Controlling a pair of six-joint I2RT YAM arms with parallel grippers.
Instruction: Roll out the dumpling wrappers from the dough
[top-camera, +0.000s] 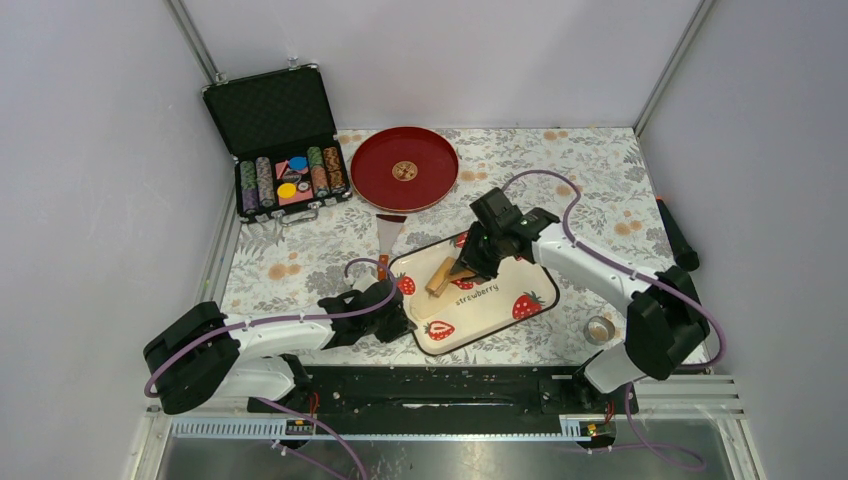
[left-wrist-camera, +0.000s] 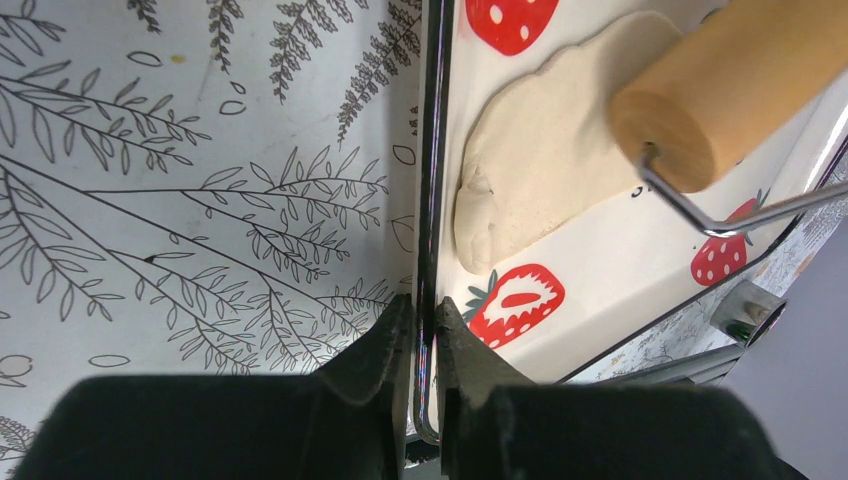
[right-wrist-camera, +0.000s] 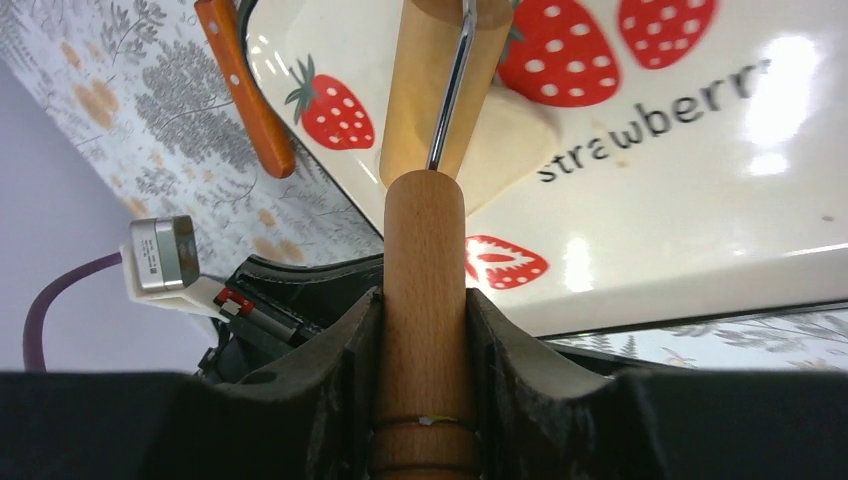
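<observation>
On the strawberry tray (top-camera: 488, 320), the right gripper (right-wrist-camera: 424, 300) pinches the roller (left-wrist-camera: 735, 80) over the dough (left-wrist-camera: 545, 160), the left gripper (left-wrist-camera: 425, 310) pinching its rim.

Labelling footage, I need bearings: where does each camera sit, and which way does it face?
Top: above and behind, looking down at the table; left arm and right arm show.
Left wrist: looks past the left gripper, shut on the tray rim, toward the dough.
Right wrist: looks past the right gripper, shut on the roller, toward the tray.
Wrist views share tray, dough, roller.

Right gripper (right-wrist-camera: 424, 305) clamps roller handle (right-wrist-camera: 424, 235) — drum (right-wrist-camera: 428, 95) on dough (right-wrist-camera: 512, 140), strawberry tray (right-wrist-camera: 680, 225).
</observation>
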